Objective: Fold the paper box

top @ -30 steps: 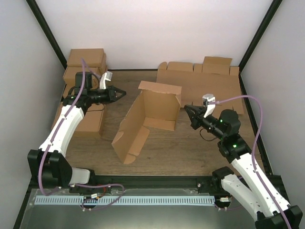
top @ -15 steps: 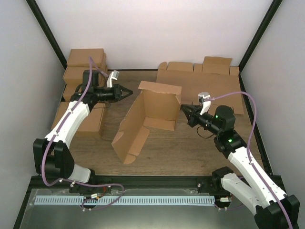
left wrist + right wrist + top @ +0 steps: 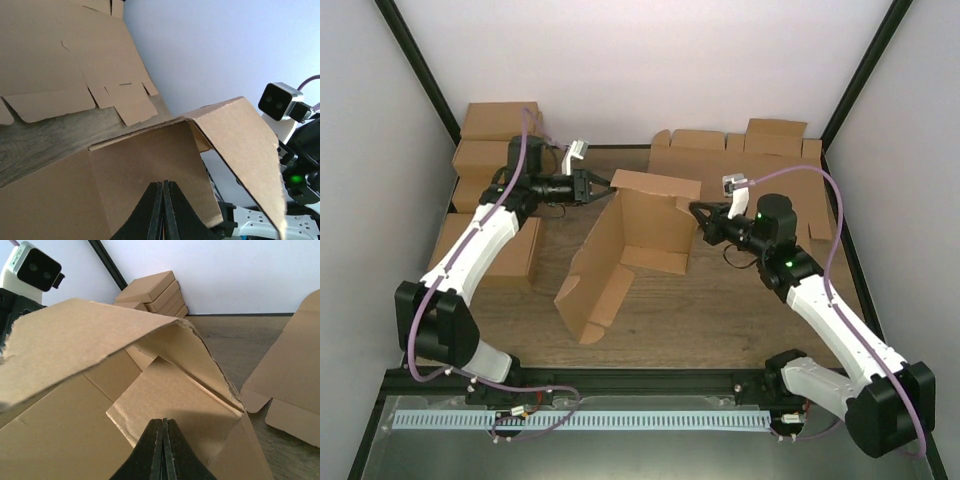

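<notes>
The paper box [image 3: 625, 245] stands half-folded in the middle of the table, one panel upright with a top flap bent over, a long panel sloping down toward the near left. My left gripper [image 3: 605, 184] is shut and empty, its tips at the upright panel's top left corner. My right gripper [image 3: 697, 212] is shut and empty, its tips at the panel's right edge. In the left wrist view the shut fingers [image 3: 163, 186] point at the box's inner wall [image 3: 145, 170]. In the right wrist view the shut fingers [image 3: 163, 424] point at a side flap [image 3: 175, 400] under the bent top flap.
Several brown cartons [image 3: 500, 140] are stacked at the back left, with one more [image 3: 510, 250] lower on the left. Flat notched cardboard sheets [image 3: 760, 175] lie at the back right, also seen in the left wrist view [image 3: 60, 65]. Dark frame posts rise at the back corners.
Both arms have reached inward toward the box. The left gripper moved right to the panel's top left corner; the right gripper moved left and up to its right edge. The box stayed put.
</notes>
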Tool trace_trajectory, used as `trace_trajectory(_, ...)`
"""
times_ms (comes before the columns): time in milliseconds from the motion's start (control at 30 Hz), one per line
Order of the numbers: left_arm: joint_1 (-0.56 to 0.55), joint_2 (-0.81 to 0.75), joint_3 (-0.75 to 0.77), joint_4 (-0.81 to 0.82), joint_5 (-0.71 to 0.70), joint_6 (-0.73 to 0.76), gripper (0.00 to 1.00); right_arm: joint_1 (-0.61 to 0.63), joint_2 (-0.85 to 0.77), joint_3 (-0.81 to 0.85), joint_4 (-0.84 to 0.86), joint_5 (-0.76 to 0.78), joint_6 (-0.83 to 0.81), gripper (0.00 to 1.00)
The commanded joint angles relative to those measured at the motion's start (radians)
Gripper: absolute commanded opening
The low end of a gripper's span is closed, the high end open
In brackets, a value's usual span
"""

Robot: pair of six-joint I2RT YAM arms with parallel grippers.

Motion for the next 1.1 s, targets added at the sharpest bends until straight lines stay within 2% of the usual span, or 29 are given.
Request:
trace_trajectory(0, -0.020, 0.041, 0.047, 0.007, 0.023, 0.023, 0.04, -0.006, 0.003, 0.050, -0.003, -0.015, -0.008, 0.01)
trace_trajectory(467, -0.050, 0.116, 0.074, -0.135, -0.059, 0.109, 0.04, -0.005, 0.050, 0.059, -0.075, -0.025, -0.027, 0.01)
trace_trajectory(667, -0.051, 0.085, 0.091, -0.143, -0.090, 0.101, 0.06, -0.005, 0.045, 0.080, -0.095, -0.007, -0.039, 0.01)
trace_trajectory(833, -0.051, 0.025, 0.117, -0.226, -0.246, 0.133, 0.10, -0.005, 0.004, 0.084, -0.106, 0.035, -0.063, 0.01)
trace_trajectory(1067, -0.049, -0.047, 0.116, -0.298, -0.339, 0.162, 0.13, -0.005, -0.064, 0.105, -0.198, 0.097, -0.153, 0.01)
